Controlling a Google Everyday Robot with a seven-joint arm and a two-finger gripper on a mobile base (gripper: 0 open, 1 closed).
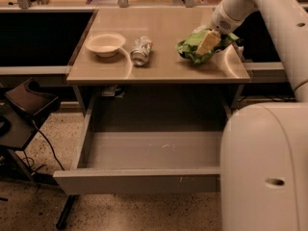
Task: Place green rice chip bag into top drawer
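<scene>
The green rice chip bag point(193, 49) is held crumpled in my gripper, just lifting off the right part of the desk top point(163, 69). My gripper point(210, 41) comes down from the upper right and is shut on the bag, holding it. The top drawer point(139, 181) is pulled wide open below the desk. Its grey inside shows nothing in it, and its flat front panel faces the camera.
A cream bowl point(105, 44) and a crushed silver can point(141, 50) sit on the left half of the desk. A dark chair point(26, 105) with cables stands at the left. My white arm and base point(264, 167) fill the right side, next to the drawer's right end.
</scene>
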